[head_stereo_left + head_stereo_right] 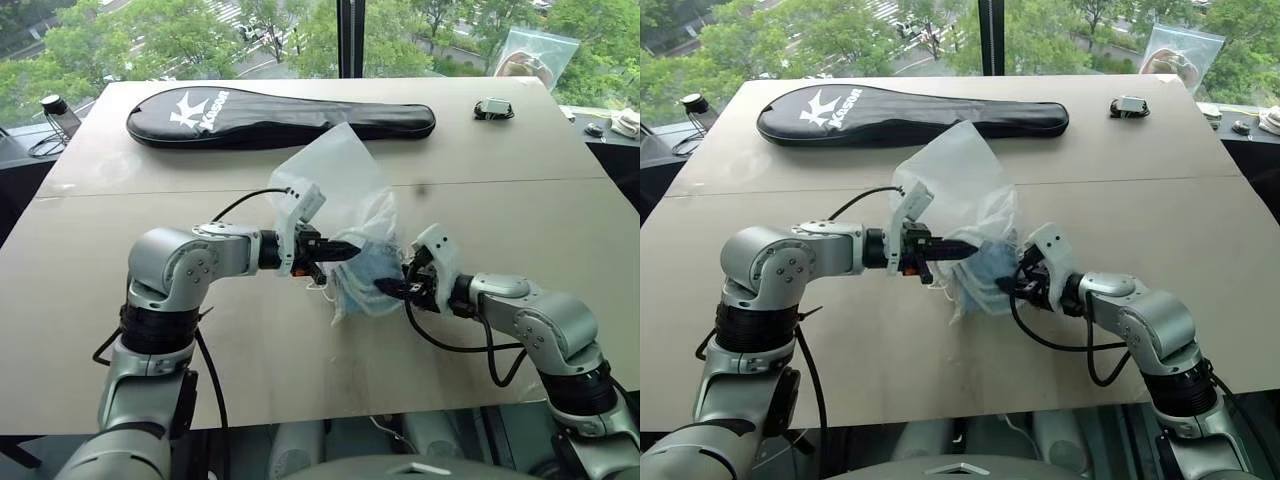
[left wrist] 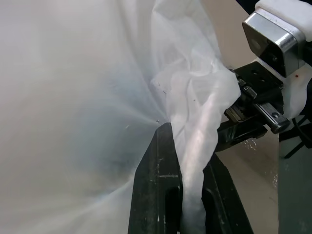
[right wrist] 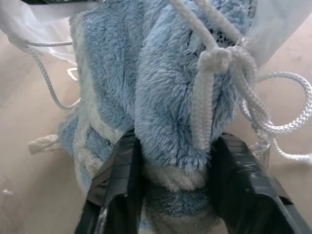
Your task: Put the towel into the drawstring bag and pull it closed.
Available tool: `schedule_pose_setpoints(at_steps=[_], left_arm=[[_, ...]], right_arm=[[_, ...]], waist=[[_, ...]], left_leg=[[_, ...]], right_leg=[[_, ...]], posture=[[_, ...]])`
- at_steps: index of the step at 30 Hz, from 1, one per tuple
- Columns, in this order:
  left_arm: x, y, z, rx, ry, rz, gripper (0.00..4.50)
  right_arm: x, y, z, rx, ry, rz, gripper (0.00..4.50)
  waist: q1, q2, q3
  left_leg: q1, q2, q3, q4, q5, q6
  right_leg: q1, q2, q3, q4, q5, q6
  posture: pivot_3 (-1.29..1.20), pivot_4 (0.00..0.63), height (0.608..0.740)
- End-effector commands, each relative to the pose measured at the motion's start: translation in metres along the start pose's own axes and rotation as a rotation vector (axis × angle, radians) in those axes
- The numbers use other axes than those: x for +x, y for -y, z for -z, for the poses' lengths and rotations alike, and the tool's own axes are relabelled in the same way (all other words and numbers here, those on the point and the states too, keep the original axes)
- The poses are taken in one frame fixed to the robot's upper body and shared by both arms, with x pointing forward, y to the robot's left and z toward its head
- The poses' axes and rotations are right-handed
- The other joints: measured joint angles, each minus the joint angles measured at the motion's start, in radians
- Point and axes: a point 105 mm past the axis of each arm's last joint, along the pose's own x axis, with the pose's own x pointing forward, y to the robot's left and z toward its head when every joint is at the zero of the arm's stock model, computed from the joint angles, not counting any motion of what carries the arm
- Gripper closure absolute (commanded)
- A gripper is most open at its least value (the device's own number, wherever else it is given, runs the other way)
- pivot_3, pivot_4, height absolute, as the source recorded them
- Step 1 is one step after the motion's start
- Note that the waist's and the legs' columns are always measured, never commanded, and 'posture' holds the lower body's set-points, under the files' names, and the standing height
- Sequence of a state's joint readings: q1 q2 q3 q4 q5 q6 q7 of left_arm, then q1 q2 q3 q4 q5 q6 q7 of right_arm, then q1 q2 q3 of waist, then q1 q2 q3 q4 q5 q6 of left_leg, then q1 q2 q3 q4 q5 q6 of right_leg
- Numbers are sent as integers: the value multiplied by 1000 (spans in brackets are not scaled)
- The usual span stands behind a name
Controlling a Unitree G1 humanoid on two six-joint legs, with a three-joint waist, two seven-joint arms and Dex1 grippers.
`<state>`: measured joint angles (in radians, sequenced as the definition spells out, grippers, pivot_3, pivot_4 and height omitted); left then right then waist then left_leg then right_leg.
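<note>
Head view: mid-counter [image 1: 120, 300], the left hand [image 1: 345, 250] pinches the white translucent drawstring bag [image 1: 340, 175], raised toward 12 o'clock. Right wrist view: the right hand [image 3: 173, 168] clasps the fluffy light-blue towel [image 3: 161, 97] at the bag's mouth.

Silver-grey jointed arms, black cables, white wrist housings, each gripper [image 1: 345, 248] black-fingered.

Drawstring bag [image 1: 345, 185]: white, thin, semi-see-thru, crumpled, lifted off the table [image 1: 500, 200], closed end up, mouth down w/ knotted white cords [image 3: 229, 73] dangling over the towel. Towel [image 3: 161, 97]: light blue fluffy terry w/ paler stripes, bunched wad at bag's mouth, partly inside, lower part sticking out.
</note>
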<state>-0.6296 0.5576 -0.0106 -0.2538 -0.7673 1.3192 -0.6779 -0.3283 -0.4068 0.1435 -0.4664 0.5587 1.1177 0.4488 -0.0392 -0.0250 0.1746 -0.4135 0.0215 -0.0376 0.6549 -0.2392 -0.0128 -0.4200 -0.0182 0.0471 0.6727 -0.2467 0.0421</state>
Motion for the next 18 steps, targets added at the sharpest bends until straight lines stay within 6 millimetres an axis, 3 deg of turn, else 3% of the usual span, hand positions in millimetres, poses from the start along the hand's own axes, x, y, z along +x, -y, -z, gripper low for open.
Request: schedule_pose_setpoints(at_steps=[1,6,12,16,18], left_arm=[[-3,5,-12,56,35,6,4500],[-1,7,-11,66,31,12,4500],[-1,7,-15,73,41,12,4500],[3,12,-15,76,38,31,4500],[4,14,-15,80,34,39,4500]], right_arm=[[-18,1,-11,-3,62,30,2379],[-20,-3,-1,3,39,25,2379],[-31,1,-13,23,108,38,2379],[-20,-4,6,38,38,23,1168],[-12,-8,11,42,20,6,1168]], waist=[[2,0,0],[2,0,0],[1,0,0],[1,0,0],[-1,0,0]], left_leg=[[0,0,0,0,0,0],[0,0,0,0,0,0],[0,0,0,0,0,0],[0,0,0,0,0,0],[0,0,0,0,0,0]], right_leg=[[0,0,0,0,0,0],[0,0,0,0,0,0],[0,0,0,0,0,0],[0,0,0,0,0,0],[0,0,0,0,0,0]], posture=[[0,150,740],[0,150,740],[0,150,740],[0,150,740],[0,150,740]])
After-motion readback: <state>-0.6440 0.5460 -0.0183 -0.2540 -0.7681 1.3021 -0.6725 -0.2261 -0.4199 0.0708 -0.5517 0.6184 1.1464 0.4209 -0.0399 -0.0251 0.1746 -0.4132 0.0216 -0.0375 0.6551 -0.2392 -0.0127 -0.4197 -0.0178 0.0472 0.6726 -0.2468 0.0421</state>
